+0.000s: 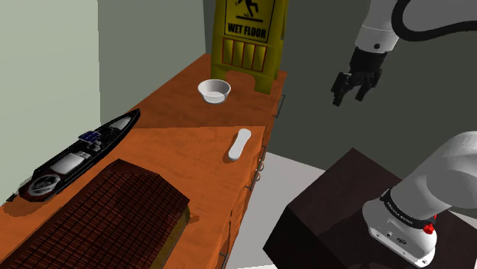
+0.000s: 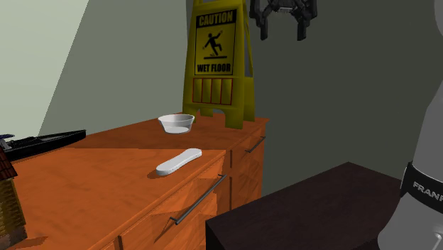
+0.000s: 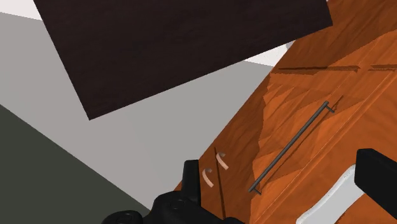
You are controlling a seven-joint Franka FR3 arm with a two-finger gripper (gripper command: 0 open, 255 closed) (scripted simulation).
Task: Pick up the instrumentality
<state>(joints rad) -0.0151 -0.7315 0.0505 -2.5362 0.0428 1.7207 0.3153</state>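
A flat, elongated white object (image 1: 238, 144) (image 2: 179, 160) lies on the orange wooden counter (image 1: 180, 157) (image 2: 106, 177), close to its front edge. My black gripper (image 1: 349, 96) (image 2: 282, 32) hangs open and empty high in the air, off the counter's edge toward the shoulder view's right, well above the white object. In the wrist view the fingers (image 3: 191, 177) stand wide apart, looking down on the cabinet front, and one end of the white object (image 3: 332, 198) shows beside the other finger.
A white bowl (image 1: 214, 90) (image 2: 176, 123) and a yellow wet-floor sign (image 1: 246, 38) (image 2: 216, 60) stand further back. A black model boat (image 1: 80, 153) (image 2: 42, 140) and a brown roofed block (image 1: 99, 222) lie on the counter. The dark stand (image 1: 336, 206) (image 2: 305, 213) faces the drawer handles (image 2: 199, 199) (image 3: 292, 143).
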